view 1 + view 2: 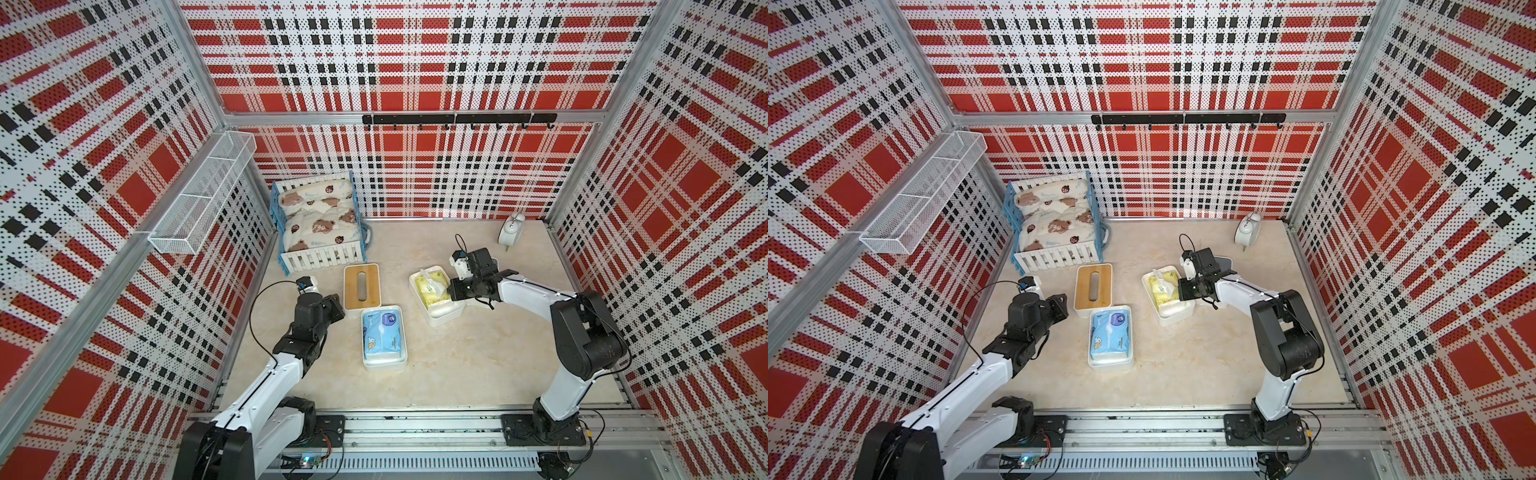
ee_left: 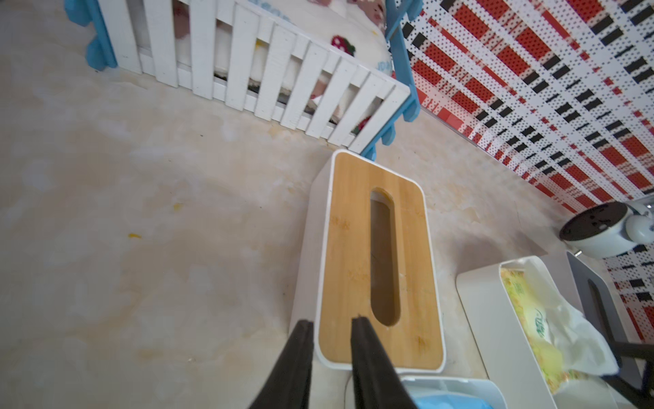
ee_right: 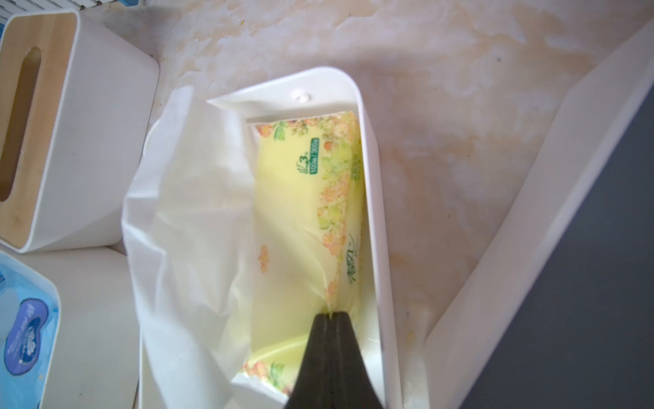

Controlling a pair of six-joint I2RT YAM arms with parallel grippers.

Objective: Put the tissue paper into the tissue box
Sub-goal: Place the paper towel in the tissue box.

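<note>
A yellow floral tissue paper pack (image 1: pixel 430 289) (image 3: pixel 300 212) lies in an open white tissue box (image 1: pixel 441 320) (image 3: pixel 375 177), with a loose white sheet (image 3: pixel 191 212) spilling over the box's side. My right gripper (image 1: pixel 450 293) (image 3: pixel 331 313) is shut on a pinch of the pack's wrapper at one end. A second white box with a slotted bamboo lid (image 1: pixel 361 286) (image 2: pixel 350 248) stands closed. My left gripper (image 1: pixel 341 308) (image 2: pixel 329 320) hovers over that box's near corner, jaws a narrow gap apart and holding nothing.
A blue tissue pack (image 1: pixel 381 336) fills a third open white box (image 1: pixel 384 365) in front of the bamboo-lidded one. A grey-lidded white box stands beside the yellow pack's box. A toy bed (image 1: pixel 320 224) and a white alarm clock (image 1: pixel 511 232) stand at the back.
</note>
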